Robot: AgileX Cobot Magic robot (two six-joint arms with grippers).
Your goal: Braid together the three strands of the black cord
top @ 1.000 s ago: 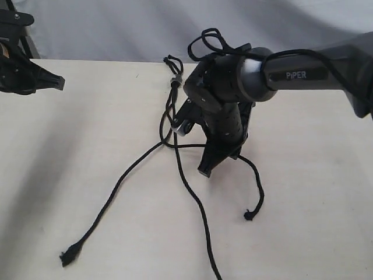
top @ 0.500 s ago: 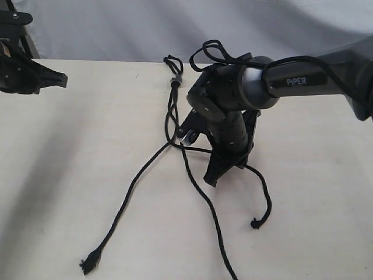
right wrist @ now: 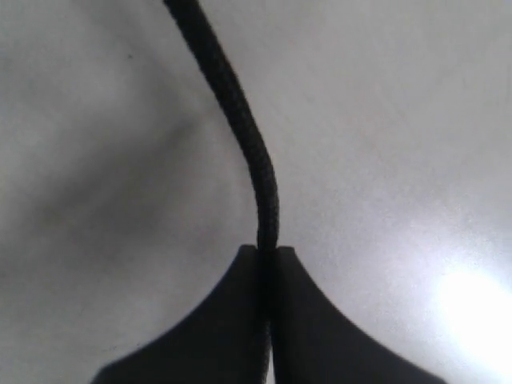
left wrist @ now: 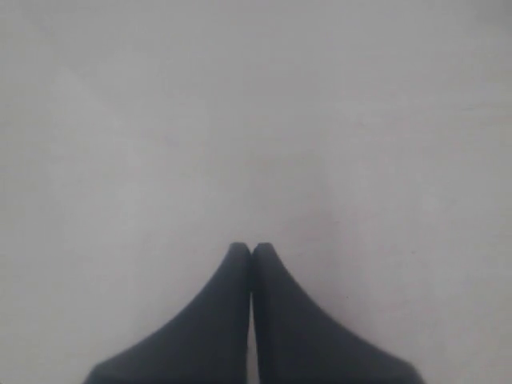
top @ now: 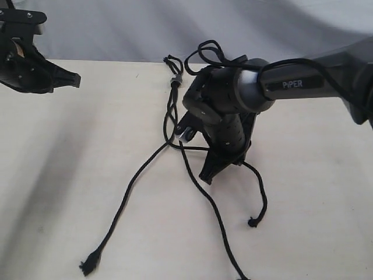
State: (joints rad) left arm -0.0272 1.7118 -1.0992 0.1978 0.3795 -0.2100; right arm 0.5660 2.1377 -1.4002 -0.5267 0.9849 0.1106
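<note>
The black cord lies on the table, its knot [top: 173,82] topped by small loops [top: 171,60] at the far edge. From the knot the three strands fan toward the near edge. The left strand [top: 125,189] ends in a frayed tip [top: 88,268]. The middle strand [top: 213,210] runs off the bottom of the exterior view. The right strand [top: 262,195] ends in a knotted tip [top: 252,221]. My right gripper [top: 206,176] points down over the crossing strands, shut on a strand [right wrist: 240,120] that leaves between its fingertips [right wrist: 268,250]. My left gripper [top: 74,79] hovers at the far left, shut and empty [left wrist: 252,248].
The pale wooden table [top: 70,151] has a grey cloth backdrop [top: 116,29] behind its far edge. Black wiring [top: 210,49] loops off the right arm's wrist above the cord. The left wrist view shows only bare table surface [left wrist: 256,120].
The left strand's tip and the middle strand slid to the right across the table. My right gripper shifted slightly with its strand. The left gripper moved rightward into view.
</note>
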